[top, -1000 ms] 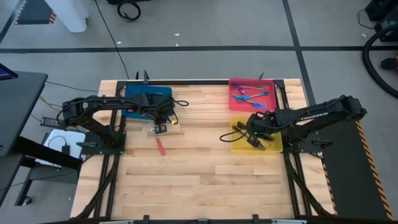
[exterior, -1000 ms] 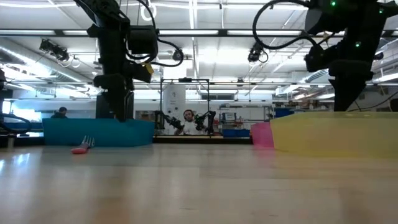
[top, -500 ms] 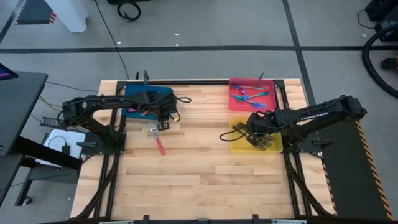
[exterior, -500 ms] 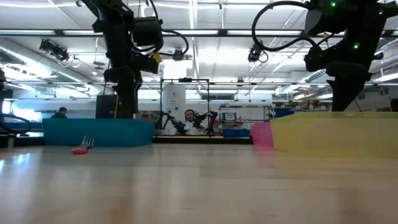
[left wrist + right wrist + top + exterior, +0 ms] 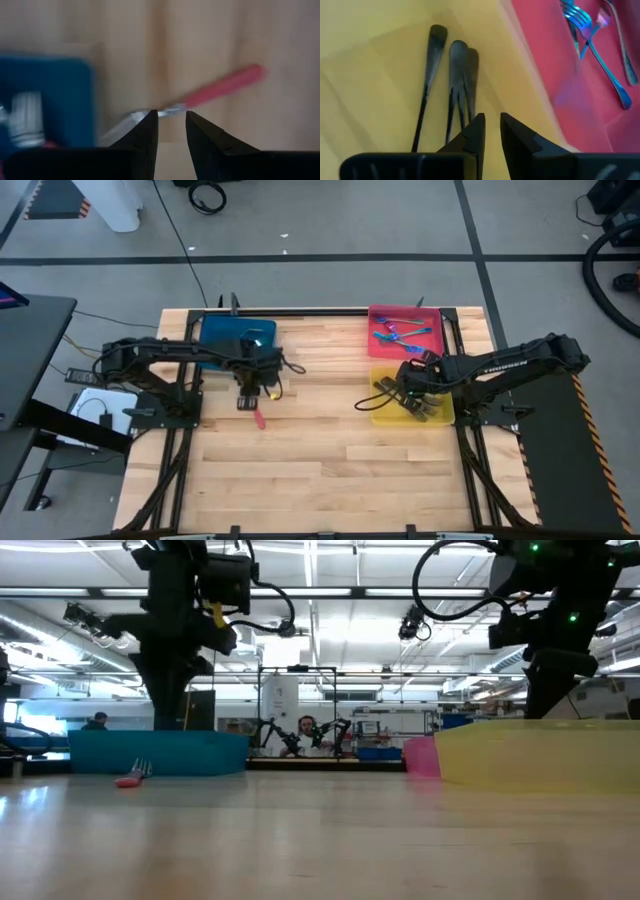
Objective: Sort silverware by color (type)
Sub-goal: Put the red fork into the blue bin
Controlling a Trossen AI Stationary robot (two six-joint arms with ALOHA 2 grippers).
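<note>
A red-handled fork (image 5: 258, 418) (image 5: 225, 86) lies flat on the wooden table, just near of the blue tray (image 5: 225, 338); it also shows as the fork (image 5: 130, 778) in the low view. My left gripper (image 5: 246, 401) (image 5: 172, 131) hovers over the fork's silver tine end, open with a narrow gap and touching nothing. My right gripper (image 5: 401, 391) (image 5: 492, 131) is open above the yellow tray (image 5: 436, 416), over several dark grey forks (image 5: 455, 85). Blue iridescent forks (image 5: 400, 332) (image 5: 592, 42) lie in the pink tray (image 5: 376, 313).
The blue tray's wall (image 5: 45, 100) stands close beside my left gripper. The yellow tray (image 5: 540, 755) and the pink tray (image 5: 420, 755) sit side by side at the table's right. Bare wood fills the middle and near part of the table (image 5: 320, 460). A person shows in the room beyond.
My left gripper has moved from the blue tray's edge toward the table's near edge and slightly left, turning about as it went, and now stands over the red fork's tine end. The fork has stayed in place.
</note>
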